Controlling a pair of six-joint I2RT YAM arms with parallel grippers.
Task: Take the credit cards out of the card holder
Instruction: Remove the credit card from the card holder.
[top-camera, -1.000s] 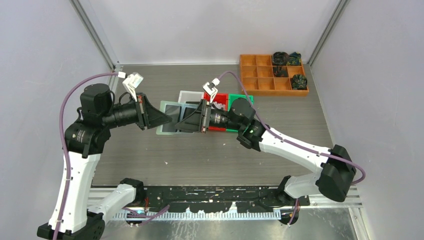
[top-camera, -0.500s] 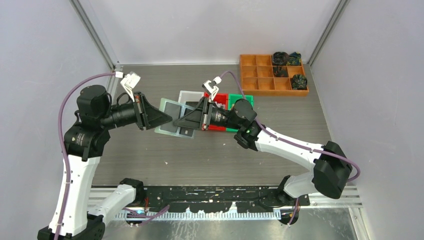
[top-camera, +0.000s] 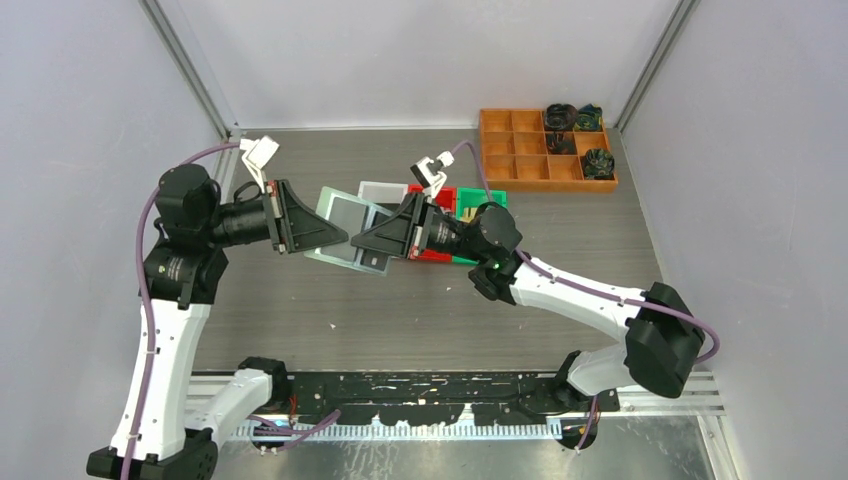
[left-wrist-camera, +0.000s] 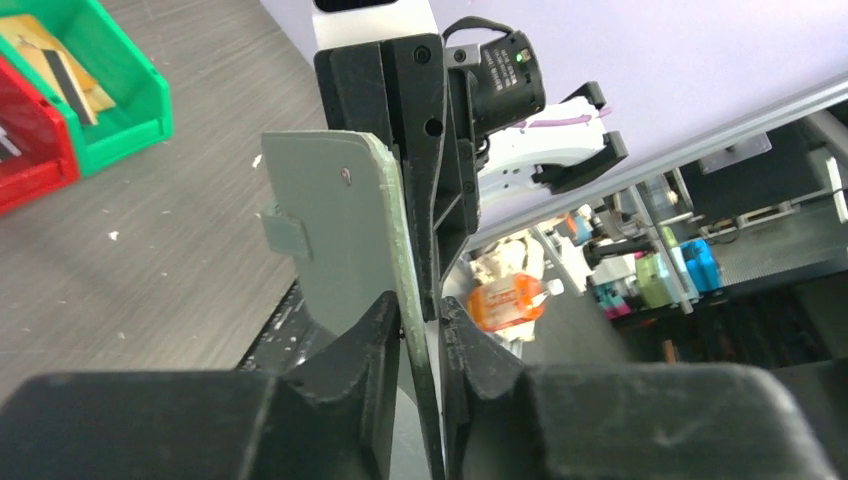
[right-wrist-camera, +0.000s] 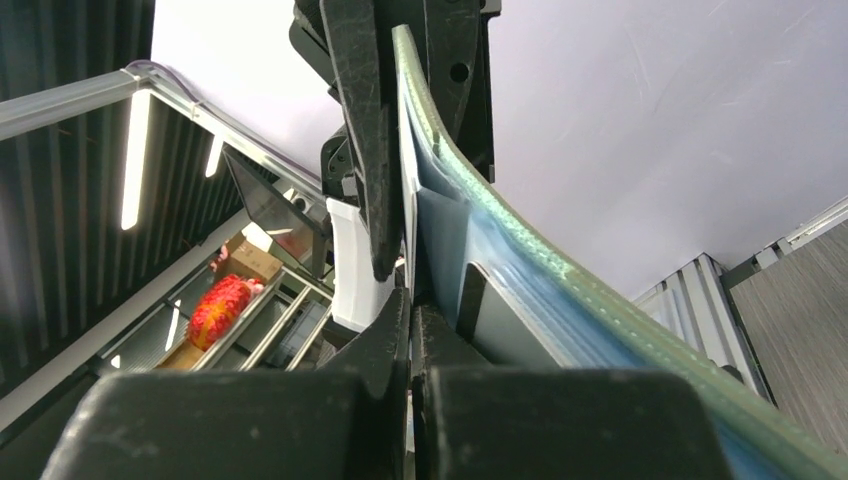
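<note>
The pale mint card holder hangs open in the air between both arms, over the table's middle. A dark credit card shows in its pocket. My left gripper is shut on the holder's edge; in the left wrist view the holder stands edge-on between my fingers. My right gripper meets it from the right, shut on a thin pale sheet inside the holder; card or pocket, I cannot tell. A grey card sits in a pocket beside my jaws.
White, red and green bins stand behind the right gripper. The green bin holds a gold card. An orange compartment tray sits at the back right.
Both grippers have risen slightly with the holder, which was already in the air. The right one has closed; the left still grips the holder.
</note>
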